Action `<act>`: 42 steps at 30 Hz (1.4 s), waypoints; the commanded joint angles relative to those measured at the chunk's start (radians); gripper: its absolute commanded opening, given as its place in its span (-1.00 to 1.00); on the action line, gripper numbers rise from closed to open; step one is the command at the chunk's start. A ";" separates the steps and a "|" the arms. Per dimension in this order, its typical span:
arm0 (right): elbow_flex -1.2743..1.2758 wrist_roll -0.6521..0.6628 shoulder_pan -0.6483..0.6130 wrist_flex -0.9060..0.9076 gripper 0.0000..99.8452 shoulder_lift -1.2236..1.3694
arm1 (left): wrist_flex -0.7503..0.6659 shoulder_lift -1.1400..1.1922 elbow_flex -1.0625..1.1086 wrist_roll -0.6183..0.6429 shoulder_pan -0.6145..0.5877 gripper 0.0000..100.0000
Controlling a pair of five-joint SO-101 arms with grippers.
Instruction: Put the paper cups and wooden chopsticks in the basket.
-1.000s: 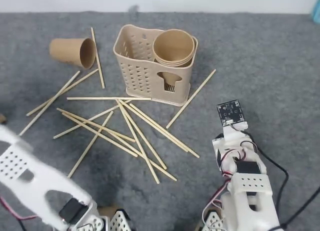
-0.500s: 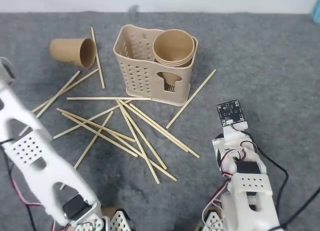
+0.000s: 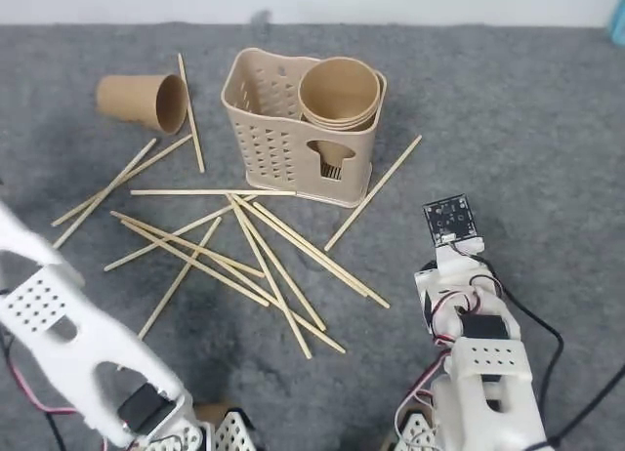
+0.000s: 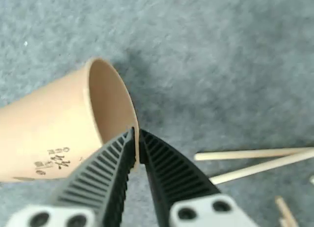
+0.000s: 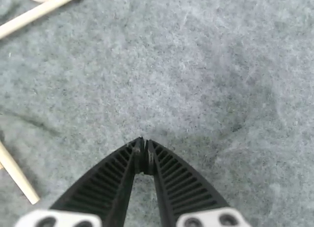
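Observation:
A brown paper cup (image 4: 54, 124) lies on its side in the left wrist view, and my left gripper (image 4: 136, 134) is shut on its rim, one finger inside the mouth and one outside. Whether it rests on the carpet I cannot tell. In the high view another paper cup (image 3: 142, 102) lies at the back left. Nested cups (image 3: 339, 90) stand in the beige basket (image 3: 269, 139). Several wooden chopsticks (image 3: 244, 251) are scattered in front of it. My right gripper (image 5: 143, 156) is shut over bare carpet, holding nothing.
The left arm (image 3: 59, 334) rises from the front left corner toward the left edge. The right arm (image 3: 459, 305) stands at the front right. One chopstick (image 3: 374, 190) lies on the carpet by the basket's right side. Grey carpet (image 3: 527, 129) lies open on the right.
The left arm swung up along the left edge half a second ago and has now drawn back lower. The right arm, basket and chopsticks have not moved.

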 commanded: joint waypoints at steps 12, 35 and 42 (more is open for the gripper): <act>-0.005 0.014 0.001 -0.025 -0.98 -0.024 | 0.054 -0.028 -0.177 -0.133 -0.209 -0.98; -0.003 0.014 -0.004 -0.025 -0.98 -0.024 | 0.058 -0.362 -0.160 -0.450 -0.376 -0.97; -0.003 0.014 -0.004 -0.025 -0.98 -0.024 | 0.058 -0.605 0.177 -0.499 -0.371 -0.97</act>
